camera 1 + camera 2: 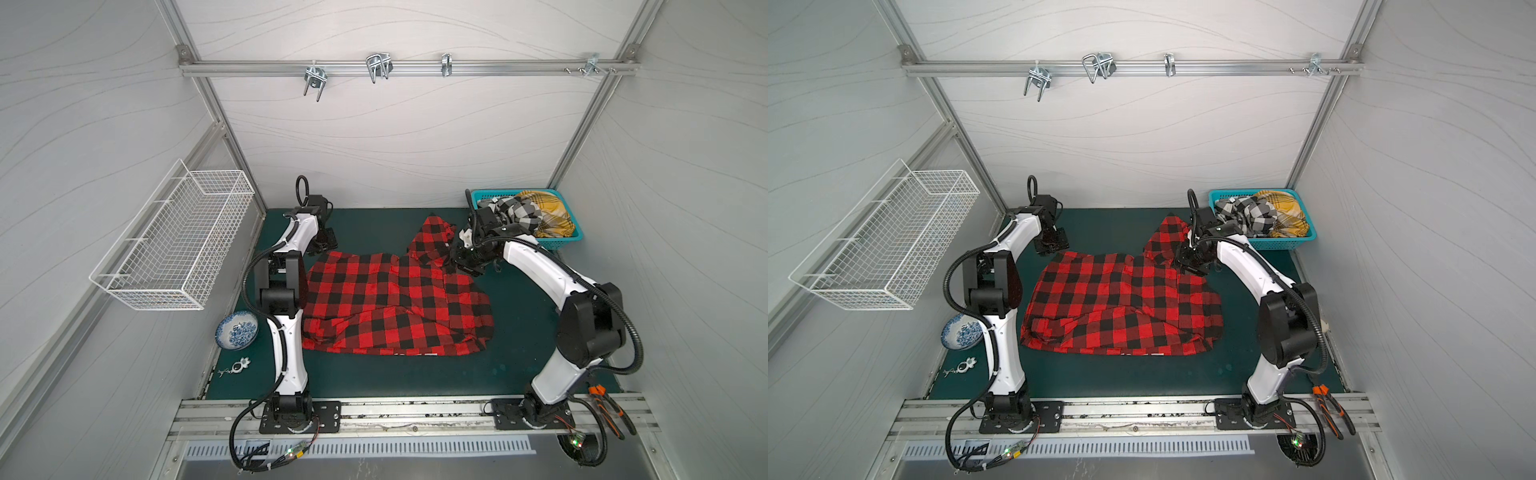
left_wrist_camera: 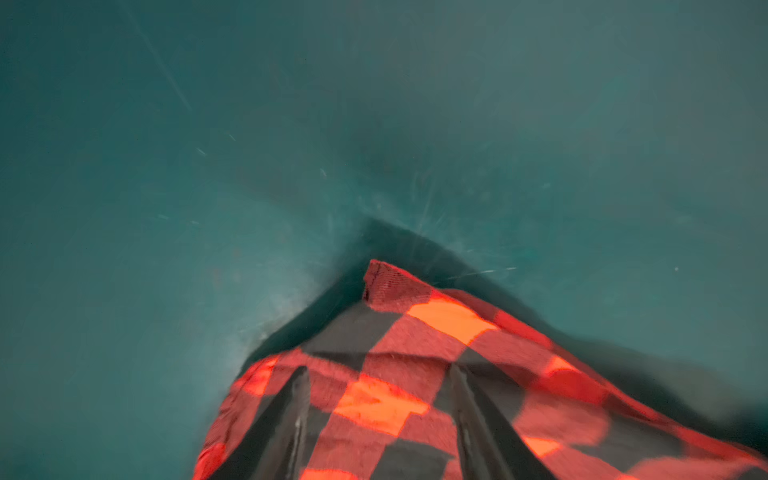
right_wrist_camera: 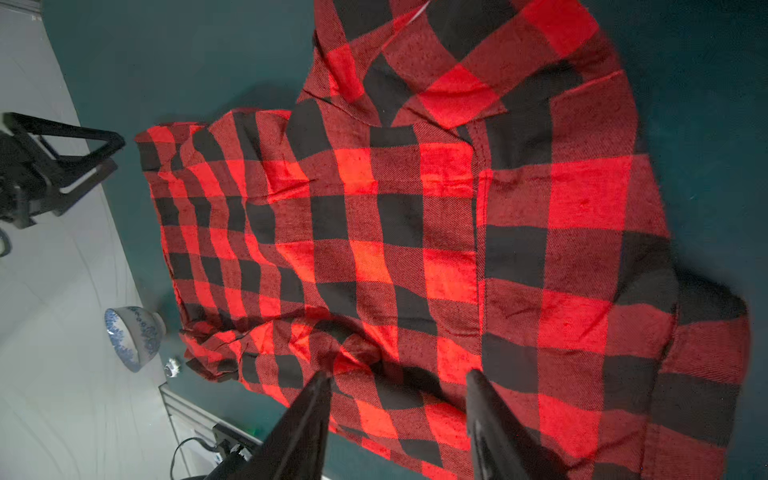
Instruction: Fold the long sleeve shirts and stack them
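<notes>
Started far left: noted white wire basket (image 1: 174,245) on the wall and blue-and-white bowl (image 1: 237,330) at the bench (image 1: 374,378) edge — neither in play. Found left tool (image 2: 380,370) with jaws apart, nothing clamped, hovering just over the back-left corner of the red-and-black plaid shirt (image 1: 395,307); couldn't confirm contact with the cloth through the blur. Saw that shirt spread mid-bench, mostly flat, with a folded band along its near edge and one lump poking toward the back right, sleeve or collar not told apart. Found right tool (image 3: 399,374) likewise apart, gripping nothing, just above that back-right lump. Spotted black-and-white check shirt (image 1: 515,212) and mustard-yellow plaid shirt (image 1: 548,214) bunched together in the teal basket (image 1: 559,244) at back right, not in either tool. Judged step in hand as laying out and folding the first of three shirts — early days, no stack begun. Reckoned next move called for both tools to close on cloth edges, probably the stray back-right lump or a side, then carry it over the body in step. Flagged the soft fabric: needed a pinch on the top layer only and level travel, else wrinkles or dragged lower layers. Left the basket pair for later.
</notes>
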You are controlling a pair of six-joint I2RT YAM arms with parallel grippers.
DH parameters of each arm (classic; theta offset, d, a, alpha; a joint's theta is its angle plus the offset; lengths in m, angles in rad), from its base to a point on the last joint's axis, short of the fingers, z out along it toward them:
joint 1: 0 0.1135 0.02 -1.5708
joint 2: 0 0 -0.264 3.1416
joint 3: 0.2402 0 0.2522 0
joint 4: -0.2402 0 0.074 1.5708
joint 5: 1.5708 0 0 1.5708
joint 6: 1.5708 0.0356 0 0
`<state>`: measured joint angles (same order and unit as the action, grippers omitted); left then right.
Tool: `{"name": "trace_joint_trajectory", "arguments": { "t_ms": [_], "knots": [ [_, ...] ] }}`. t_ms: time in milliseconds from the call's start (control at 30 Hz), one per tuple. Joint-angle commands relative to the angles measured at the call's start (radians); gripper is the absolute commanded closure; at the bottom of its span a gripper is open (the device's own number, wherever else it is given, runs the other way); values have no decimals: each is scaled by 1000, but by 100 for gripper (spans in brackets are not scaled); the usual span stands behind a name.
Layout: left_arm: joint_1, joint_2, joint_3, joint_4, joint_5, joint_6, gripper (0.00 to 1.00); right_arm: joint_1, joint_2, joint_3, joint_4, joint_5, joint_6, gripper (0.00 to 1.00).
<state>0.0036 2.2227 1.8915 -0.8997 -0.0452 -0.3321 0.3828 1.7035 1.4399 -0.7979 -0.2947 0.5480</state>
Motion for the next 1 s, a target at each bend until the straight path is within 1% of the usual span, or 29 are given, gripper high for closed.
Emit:
{"name": "trace_joint_trajectory", "arguments": {
  "t_ms": [0,100,200,400,467,500,567,600,700,800,867,967],
  "knots": [
    [18,35,74,-18,56,11,46,-39,7,-2,13,-91,10,46],
    [18,75,109,-33,75,11,48,-63,15,-7,19,-134,11,46],
    [18,96,121,-26,76,8,49,-65,15,-11,22,-153,6,46],
    [18,157,165,-53,36,20,53,-66,13,-19,13,-160,-4,46],
    [18,170,168,-57,30,21,59,-67,13,-24,15,-159,-5,46],
    [18,174,167,-60,27,19,64,-69,15,-24,17,-159,-4,46],
    [18,176,166,-66,33,19,78,-73,27,-13,16,-148,-4,46],
    [18,175,166,-68,33,18,84,-74,38,3,9,-130,-8,46],
    [18,151,162,-67,23,10,100,-77,112,109,-60,-22,-55,44],
    [18,112,163,-64,2,5,100,-78,246,260,-140,103,-115,40],
    [18,81,160,-63,-4,1,100,-82,364,411,-218,180,-165,39],
    [18,35,142,-54,-6,-6,100,-95,498,575,-267,213,-219,39]
  ]
}}
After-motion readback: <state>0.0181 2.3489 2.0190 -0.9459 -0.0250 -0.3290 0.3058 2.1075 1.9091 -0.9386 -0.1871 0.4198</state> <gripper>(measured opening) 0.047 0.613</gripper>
